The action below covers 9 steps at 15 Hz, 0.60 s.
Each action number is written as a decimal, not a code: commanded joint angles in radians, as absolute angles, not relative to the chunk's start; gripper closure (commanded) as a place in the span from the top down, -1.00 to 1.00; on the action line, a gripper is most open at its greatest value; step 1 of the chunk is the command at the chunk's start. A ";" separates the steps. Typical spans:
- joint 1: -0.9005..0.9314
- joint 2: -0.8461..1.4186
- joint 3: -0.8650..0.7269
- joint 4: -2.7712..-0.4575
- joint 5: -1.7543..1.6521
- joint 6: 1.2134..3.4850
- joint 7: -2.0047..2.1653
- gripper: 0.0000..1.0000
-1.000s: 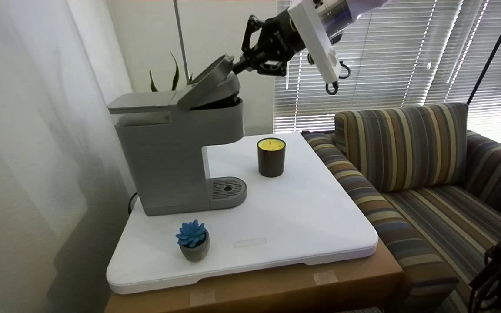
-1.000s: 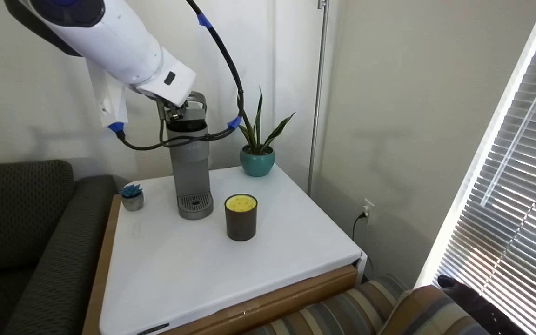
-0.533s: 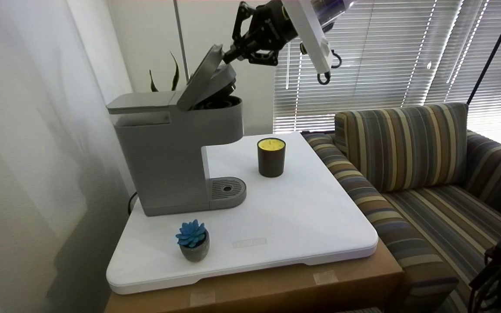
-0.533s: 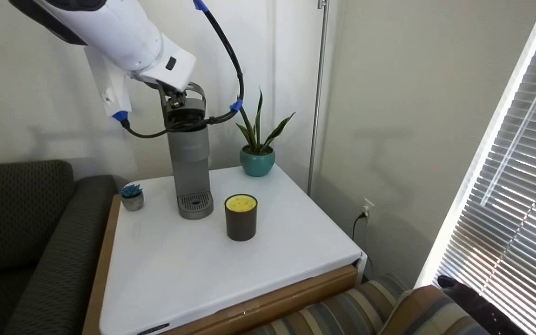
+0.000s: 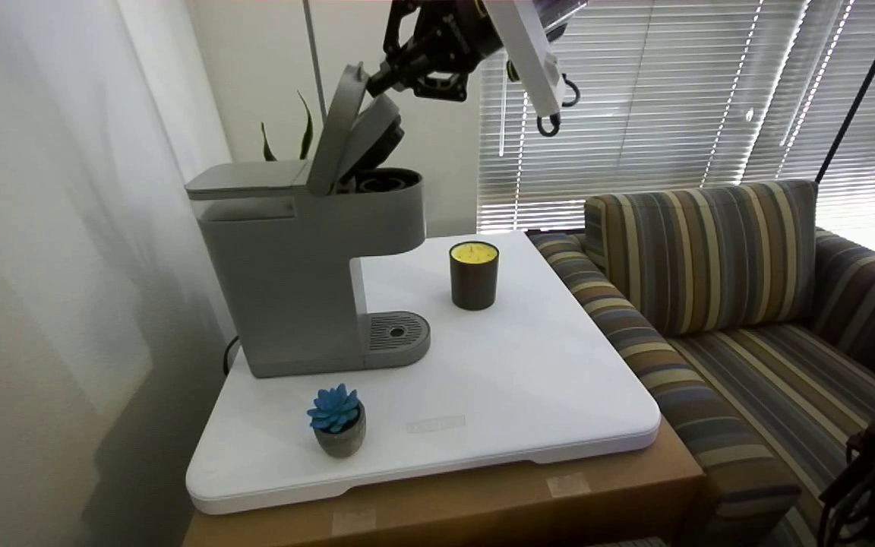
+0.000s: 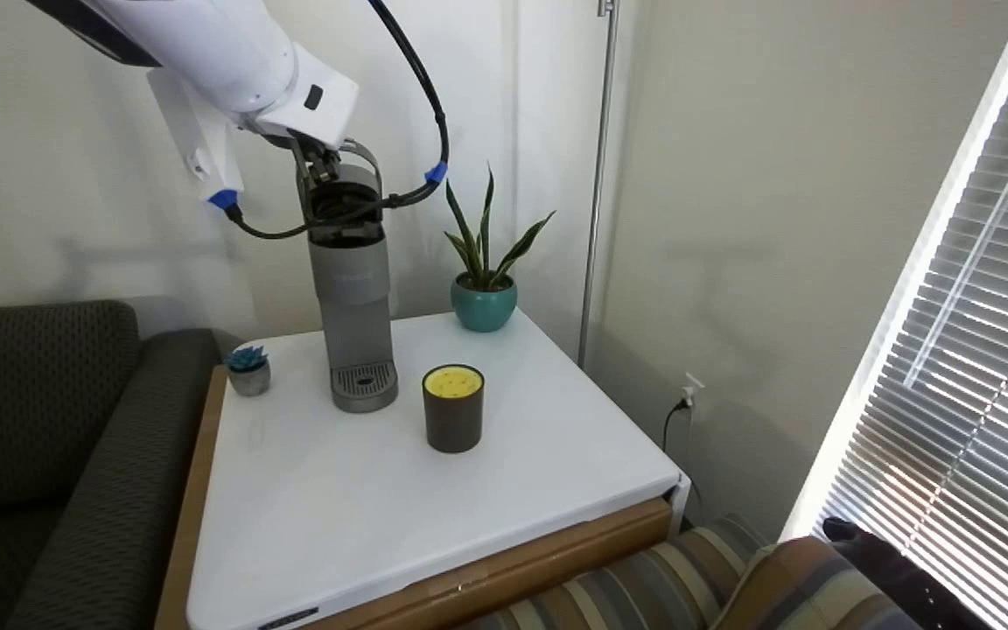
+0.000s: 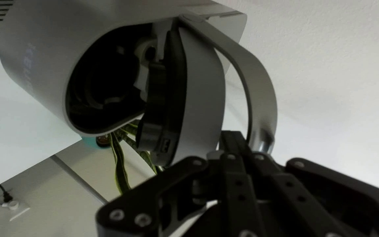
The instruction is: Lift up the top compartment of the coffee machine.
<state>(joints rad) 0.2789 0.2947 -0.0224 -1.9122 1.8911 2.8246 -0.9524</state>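
Grey plastic forms the coffee machine [image 5: 278, 289] at the left of the white tabletop [image 5: 529, 380] in an exterior view, its top compartment [image 5: 368, 131] tilted steeply up, with a potted blue succulent [image 5: 337, 422] nearer the camera. To the right, at the compartment's raised end, is the black gripper [image 5: 374, 85], its fingers [image 7: 230, 141] together, and in the wrist view their tips sit at the gap between the top compartment and its arched handle [image 7: 260, 85], though contact is hard to tell. Farther right come a dark candle jar [image 5: 474, 285] with a yellow top and, past the tabletop, a striped armchair [image 5: 703, 266].
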 commanded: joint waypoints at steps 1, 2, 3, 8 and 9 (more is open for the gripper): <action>0.291 0.306 -0.016 -1.883 1.870 2.826 -0.947 -1.00; 0.294 0.307 -0.017 -1.881 1.868 2.826 -0.947 -1.00; 0.296 0.309 -0.017 -1.877 1.864 2.827 -0.945 -1.00; 0.303 0.308 -0.022 -1.868 1.790 2.842 -0.927 -1.00; 0.302 0.308 -0.023 -1.868 1.768 2.843 -0.920 -1.00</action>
<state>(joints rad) 0.2949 0.2985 -0.0222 -1.8962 1.8234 2.8260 -0.9470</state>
